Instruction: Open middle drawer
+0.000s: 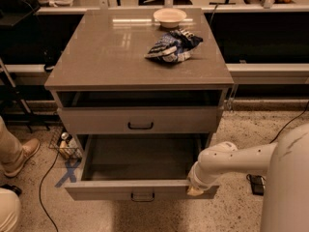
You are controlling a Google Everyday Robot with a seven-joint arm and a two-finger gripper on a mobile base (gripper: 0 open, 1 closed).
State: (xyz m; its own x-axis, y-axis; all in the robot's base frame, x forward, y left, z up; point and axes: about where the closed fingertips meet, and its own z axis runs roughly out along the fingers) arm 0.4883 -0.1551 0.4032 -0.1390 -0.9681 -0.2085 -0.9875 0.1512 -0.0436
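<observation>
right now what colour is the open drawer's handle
Black handle, camera view; gripper at middle drawer's right front corner.

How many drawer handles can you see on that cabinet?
2: one on the closed upper drawer front, one on the pulled-out middle drawer, left of the gripper at its front's right end. Another may be hidden below.

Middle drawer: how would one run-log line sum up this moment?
middle drawer: pulled out | gripper: at its front right corner | drawer above: shut | cabinet top: bowl, crumpled blue-white bag
</observation>
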